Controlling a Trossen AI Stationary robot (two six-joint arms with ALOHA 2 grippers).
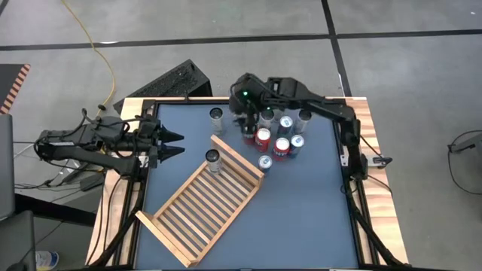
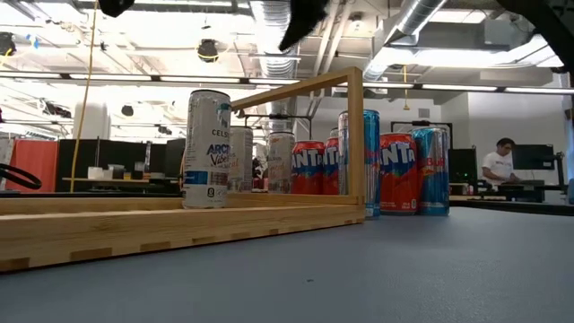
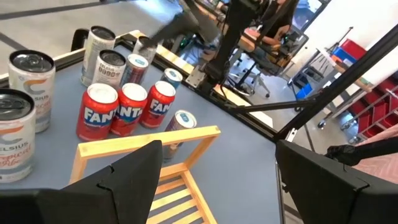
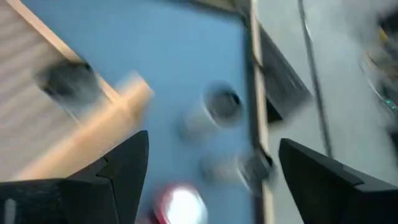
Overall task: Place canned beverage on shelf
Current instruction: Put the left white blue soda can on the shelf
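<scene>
The shelf (image 1: 203, 207) is a light wooden slatted rack lying flat and slantwise on the blue table; it also shows in the low view (image 2: 179, 224). One white can (image 1: 214, 159) stands upright on its slats near the far end (image 2: 206, 148). Several cans (image 1: 277, 135), red, blue and silver, stand in a cluster on the table behind the shelf (image 3: 124, 106). My right gripper (image 1: 245, 120) hovers open and empty above the cluster's left side (image 4: 211, 180). My left gripper (image 1: 175, 144) is open and empty at the table's left edge (image 3: 217, 186).
A lone silver can (image 1: 217, 114) stands on the table near the far edge, left of the cluster. The shelf's raised end frame (image 2: 355, 144) stands between the can on the slats and the cluster. A person (image 2: 499, 166) sits far back in the room.
</scene>
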